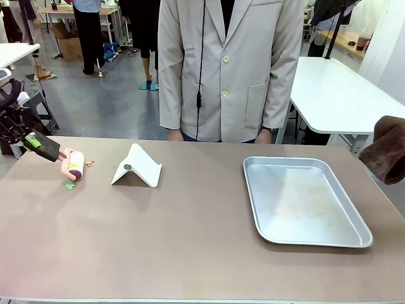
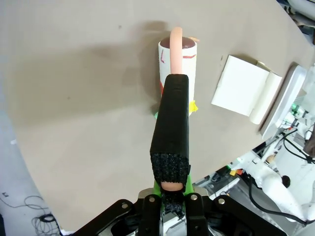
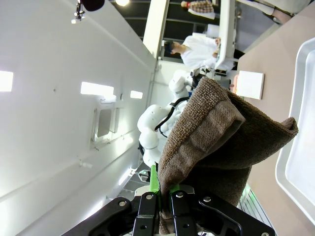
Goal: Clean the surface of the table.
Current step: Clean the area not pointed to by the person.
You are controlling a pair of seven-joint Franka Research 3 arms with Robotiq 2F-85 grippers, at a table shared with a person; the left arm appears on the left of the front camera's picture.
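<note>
Our left pincer (image 2: 170,189) clamps the black-handled pink lint roller (image 2: 177,61) resting on the matte taupe tabletop (image 1: 190,234); our right pincer (image 3: 163,191) seemingly pinches a folded brown towel (image 3: 216,132).

A silver tray (image 1: 304,202) lies right of a white folded stand (image 1: 137,166), with a beige-jacketed person (image 1: 231,66) standing behind them.

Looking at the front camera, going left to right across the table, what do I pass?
left gripper → roller → white stand → tray → brown cloth
</note>
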